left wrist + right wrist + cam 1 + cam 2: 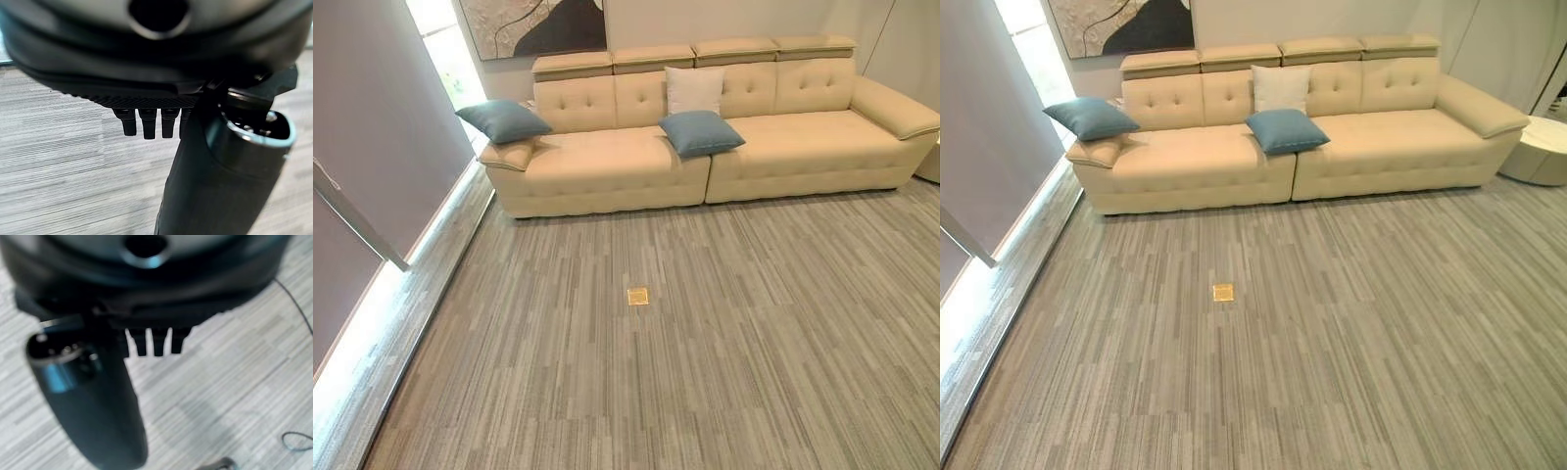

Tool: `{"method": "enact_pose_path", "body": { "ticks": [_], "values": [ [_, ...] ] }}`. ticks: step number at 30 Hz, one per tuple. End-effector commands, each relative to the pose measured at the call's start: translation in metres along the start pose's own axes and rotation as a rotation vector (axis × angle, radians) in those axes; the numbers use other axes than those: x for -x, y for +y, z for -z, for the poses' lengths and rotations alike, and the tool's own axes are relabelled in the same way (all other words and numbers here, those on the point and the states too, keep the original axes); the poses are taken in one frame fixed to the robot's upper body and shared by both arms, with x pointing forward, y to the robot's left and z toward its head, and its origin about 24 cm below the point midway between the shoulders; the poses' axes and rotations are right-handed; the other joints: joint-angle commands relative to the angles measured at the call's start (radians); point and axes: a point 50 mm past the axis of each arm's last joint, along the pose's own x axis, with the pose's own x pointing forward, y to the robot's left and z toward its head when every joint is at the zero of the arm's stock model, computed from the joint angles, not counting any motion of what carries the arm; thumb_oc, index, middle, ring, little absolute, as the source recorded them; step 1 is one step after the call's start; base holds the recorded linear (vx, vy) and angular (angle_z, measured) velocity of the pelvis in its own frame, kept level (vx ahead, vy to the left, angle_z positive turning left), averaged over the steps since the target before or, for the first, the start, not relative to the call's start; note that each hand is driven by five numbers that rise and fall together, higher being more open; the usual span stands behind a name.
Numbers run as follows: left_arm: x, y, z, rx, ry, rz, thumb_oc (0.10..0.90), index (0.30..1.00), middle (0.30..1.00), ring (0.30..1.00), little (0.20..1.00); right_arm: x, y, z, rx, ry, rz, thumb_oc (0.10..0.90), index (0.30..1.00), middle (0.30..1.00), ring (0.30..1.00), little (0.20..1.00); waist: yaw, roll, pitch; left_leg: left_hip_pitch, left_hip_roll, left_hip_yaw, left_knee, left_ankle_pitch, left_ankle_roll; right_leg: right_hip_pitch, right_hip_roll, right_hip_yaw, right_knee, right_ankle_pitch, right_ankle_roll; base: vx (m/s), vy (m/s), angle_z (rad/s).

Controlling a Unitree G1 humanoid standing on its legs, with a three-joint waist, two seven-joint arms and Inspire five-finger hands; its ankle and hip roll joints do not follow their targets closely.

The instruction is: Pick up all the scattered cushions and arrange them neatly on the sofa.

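I am looking at three cushions, all on the long cream leather sofa (783, 147) already: a blue square fabric cushion (504, 120) perching on the left armrest, a second blue square cushion (701, 132) lying flat on the seat near the middle seam, and a white square cushion (694, 89) standing against the backrest just behind it. None is lying on the grey striped carpet (705, 343), where I am seeing just a small brass floor plate (637, 296).

The sofa is sitting well ahead of me, so I am judging that a walk forward comes first; the armrest cushion lies toward my left, favouring the left hand.

The left hand (146, 122) is hanging over bare carpet, fingers straight and holding nothing; the right hand (151, 345) looks the same, though it is blurred. The right eye view is adding a pale round table (1542, 149) beside the sofa's right end.
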Motion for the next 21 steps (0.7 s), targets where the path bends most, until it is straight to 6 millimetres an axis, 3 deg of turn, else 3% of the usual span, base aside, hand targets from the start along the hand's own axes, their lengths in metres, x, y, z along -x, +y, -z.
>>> {"method": "enact_pose_path", "body": {
  "ticks": [1,8,10,13,14,15,17,19,20,21],
  "values": [
    [0.0,0.01,-0.002,0.056,0.011,-0.06,0.8,0.9,0.9,0.9,0.9,0.0,0.01,0.005,0.064,0.011,-0.004,0.8,0.9,0.9,0.9,0.9,-0.005,-0.012,0.002,0.023,0.063,-0.036,-0.008,-0.064,-0.095,-0.023,-0.111,-0.012,-0.119,0.143,0.138,0.0,0.0,0.0],
    [0.0,0.009,-0.031,0.081,-0.088,-0.066,0.8,0.9,0.9,0.9,0.9,0.002,0.042,-0.018,0.185,-0.09,-0.089,0.8,0.9,0.9,0.9,0.9,0.002,-0.023,0.061,0.016,0.085,-0.057,-0.008,-0.038,-0.097,-0.061,-0.1,-0.034,-0.026,0.112,0.105,0.02,-0.084,0.03],
    [-0.001,0.006,-0.034,0.061,-0.103,-0.051,0.8,0.9,0.9,0.9,0.9,0.004,0.057,-0.019,0.355,-0.123,-0.128,0.8,0.9,0.9,0.9,0.9,0.02,-0.043,0.104,-0.077,0.107,-0.068,0.191,-0.082,-0.106,-0.074,-0.096,-0.031,0.012,0.073,0.072,-0.01,-0.223,0.17],
    [0.0,-0.002,-0.046,-0.035,-0.132,-0.038,0.8,0.9,0.9,0.9,0.9,0.007,0.08,-0.017,0.628,-0.153,-0.174,0.8,0.9,0.9,0.9,0.9,0.063,-0.056,0.176,-0.263,0.125,-0.106,0.55,0.004,-0.128,-0.041,-0.079,-0.045,0.008,0.043,0.024,0.02,-0.192,0.17],
    [0.0,-0.004,-0.049,-0.071,-0.135,-0.037,0.8,0.9,0.9,0.9,0.9,0.009,0.086,-0.02,0.7,-0.176,-0.191,0.8,0.9,0.9,0.9,0.9,0.072,-0.065,0.188,-0.302,0.116,-0.113,0.584,0.024,-0.122,-0.032,-0.079,-0.048,0.0,0.033,0.018,0.18,-0.14,0.04],
    [0.0,-0.007,-0.05,-0.089,-0.138,-0.028,0.8,0.9,0.9,0.9,0.9,0.012,0.097,-0.024,0.773,-0.211,-0.209,0.8,0.9,0.9,0.9,0.9,0.084,-0.066,0.199,-0.35,0.12,-0.094,0.576,0.016,-0.118,-0.008,-0.067,-0.054,-0.014,0.015,0.019,0.28,-0.072,0.1],
    [-0.001,-0.014,-0.037,-0.098,-0.097,-0.005,0.8,0.9,0.9,0.9,0.9,0.016,0.112,-0.03,0.809,-0.266,-0.238,0.8,0.9,0.9,0.9,0.9,0.11,-0.069,0.181,-0.398,0.142,-0.01,0.437,0.005,-0.101,0.029,-0.057,-0.074,-0.047,-0.011,0.035,0.41,0.036,0.4],
    [-0.001,-0.018,-0.022,-0.096,-0.049,0.007,0.8,0.9,0.9,0.9,0.9,0.022,0.126,-0.039,0.77,-0.318,-0.269,0.8,0.9,0.9,0.9,0.9,0.138,-0.064,0.165,-0.417,0.159,0.057,0.266,0.069,-0.108,0.08,-0.048,-0.082,-0.074,-0.03,0.055,0.53,0.133,0.2],
    [-0.001,-0.019,-0.016,-0.095,-0.029,0.01,0.8,0.9,0.9,0.9,0.9,0.024,0.13,-0.043,0.758,-0.337,-0.277,0.8,0.9,0.9,0.9,0.9,0.149,-0.074,0.164,-0.437,0.161,0.079,0.206,0.074,-0.121,0.117,-0.053,-0.086,-0.081,-0.054,0.069,0.4,0.111,0.02],
    [-0.001,-0.018,-0.016,-0.095,-0.03,0.009,0.8,0.9,0.9,0.9,0.9,0.024,0.131,-0.043,0.757,-0.337,-0.278,0.8,0.9,0.9,0.9,0.9,0.152,-0.074,0.163,-0.438,0.162,0.091,0.197,0.09,-0.113,0.11,-0.055,-0.09,-0.08,-0.047,0.071,0.36,0.113,0.21]
  ]
}}
